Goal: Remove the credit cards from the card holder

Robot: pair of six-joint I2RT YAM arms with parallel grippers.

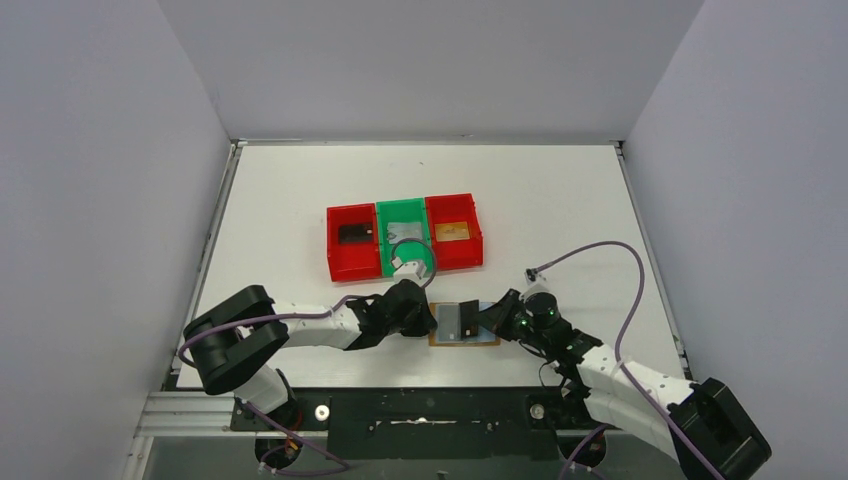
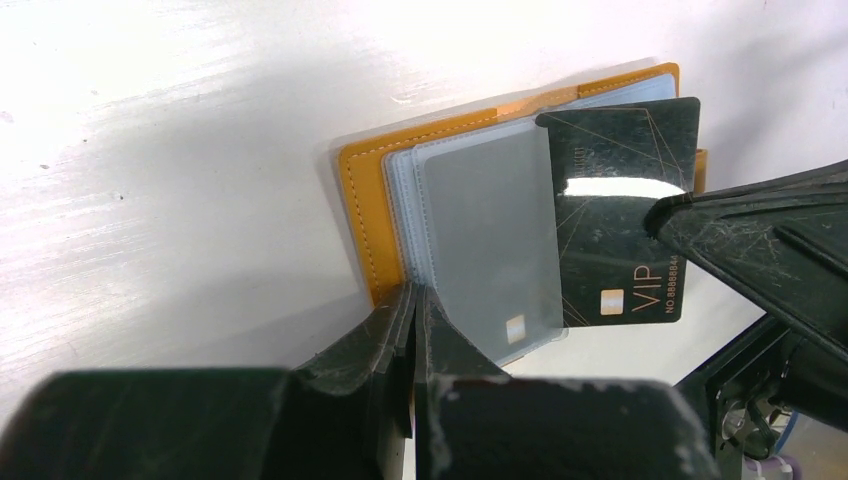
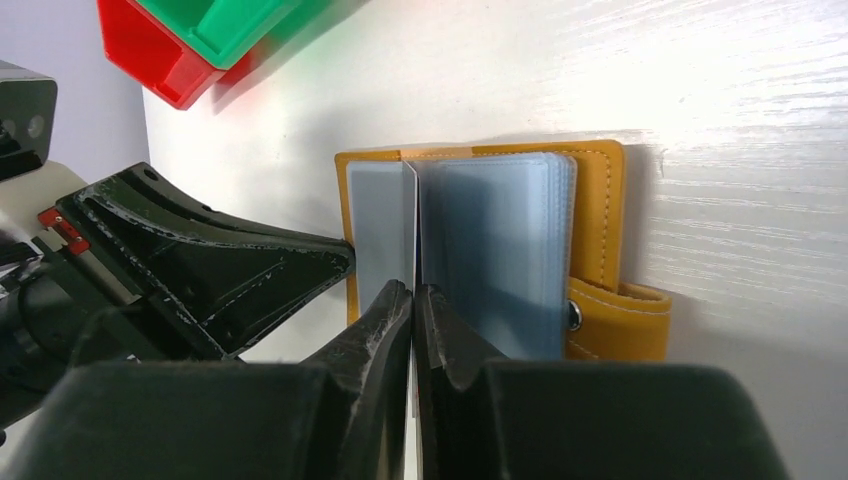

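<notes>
Now extracting — right gripper (image 3: 413, 310) pinched on black card (image 2: 620, 200), partly out; left gripper (image 2: 413, 330) clamps card holder (image 2: 360, 200) — next, pull clear.

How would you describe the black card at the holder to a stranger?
At the near edge of the white table lies the open tan card holder. The black card, marked VIP, sticks out of its clear sleeve; the other black card lies in a red bin.
</notes>
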